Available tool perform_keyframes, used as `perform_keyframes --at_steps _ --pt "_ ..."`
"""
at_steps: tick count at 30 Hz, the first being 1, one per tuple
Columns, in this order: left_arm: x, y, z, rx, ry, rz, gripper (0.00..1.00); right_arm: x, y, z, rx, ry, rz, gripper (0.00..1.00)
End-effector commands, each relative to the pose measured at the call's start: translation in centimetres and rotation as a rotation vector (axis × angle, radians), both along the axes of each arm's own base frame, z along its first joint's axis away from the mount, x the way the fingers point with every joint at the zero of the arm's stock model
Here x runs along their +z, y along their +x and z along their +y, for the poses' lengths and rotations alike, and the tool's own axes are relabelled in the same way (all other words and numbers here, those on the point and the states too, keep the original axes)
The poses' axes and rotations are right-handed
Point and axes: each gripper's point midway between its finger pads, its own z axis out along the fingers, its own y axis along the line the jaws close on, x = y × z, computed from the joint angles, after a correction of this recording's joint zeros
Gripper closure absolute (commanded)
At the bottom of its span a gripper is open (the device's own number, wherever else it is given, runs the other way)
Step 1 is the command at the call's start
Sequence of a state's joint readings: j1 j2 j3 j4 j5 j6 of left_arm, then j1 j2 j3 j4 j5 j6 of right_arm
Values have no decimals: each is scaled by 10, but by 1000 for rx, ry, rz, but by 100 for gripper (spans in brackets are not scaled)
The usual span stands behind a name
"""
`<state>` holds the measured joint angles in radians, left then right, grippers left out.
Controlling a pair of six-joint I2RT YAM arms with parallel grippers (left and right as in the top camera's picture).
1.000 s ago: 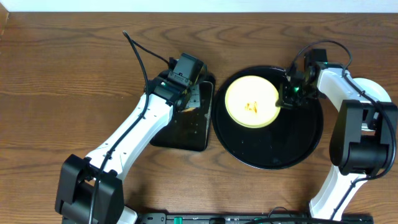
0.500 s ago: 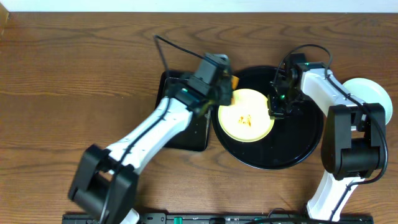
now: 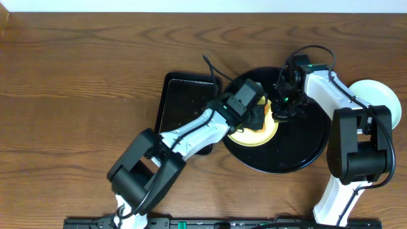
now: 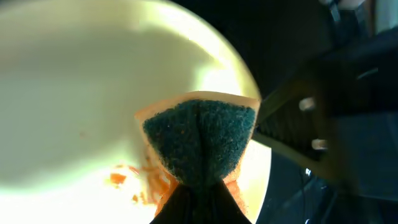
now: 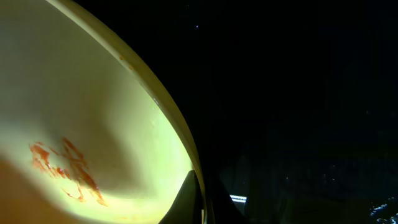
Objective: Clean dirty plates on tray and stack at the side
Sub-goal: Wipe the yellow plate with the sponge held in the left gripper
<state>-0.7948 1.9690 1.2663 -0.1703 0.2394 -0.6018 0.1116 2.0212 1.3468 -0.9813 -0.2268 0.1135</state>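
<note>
1. The pale yellow round plate (image 3: 268, 129) lies on the large round glossy black tray (image 3: 299, 149), right of centre in the overhead view.
2. The right gripper (image 3: 284, 109) pinches the plate's right rim, which runs between its fingertips in the right wrist view.
3. The left gripper (image 4: 196, 202) is clamped on a folded green-faced orange sponge (image 4: 199, 140), just over the orange-brown smear (image 4: 149, 180).
4. I judge the step in hand to be scrubbing this plate.
5. The next move calls for wiping the sponge across the smear while the rim grip steadies the plate. The plate would then go onto the pale mint-green plate (image 3: 381, 98) at the right edge.
</note>
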Motion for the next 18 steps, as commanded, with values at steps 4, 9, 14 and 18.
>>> perform_keyframes --at_steps 4,9,14,18 --pt "-36 -6 5 35 51 74 92 5 -3 1 6 -21 -7 99" --pt "-51 8 52 80 228 42 92 5 -3 1 6 -21 -8 99" --pt "-54 23 87 88 324 22 93 5 -3 1 6 -21 -9 99" --pt "-27 29 87 41 287 -13 92 5 -3 1 6 -21 -9 99"
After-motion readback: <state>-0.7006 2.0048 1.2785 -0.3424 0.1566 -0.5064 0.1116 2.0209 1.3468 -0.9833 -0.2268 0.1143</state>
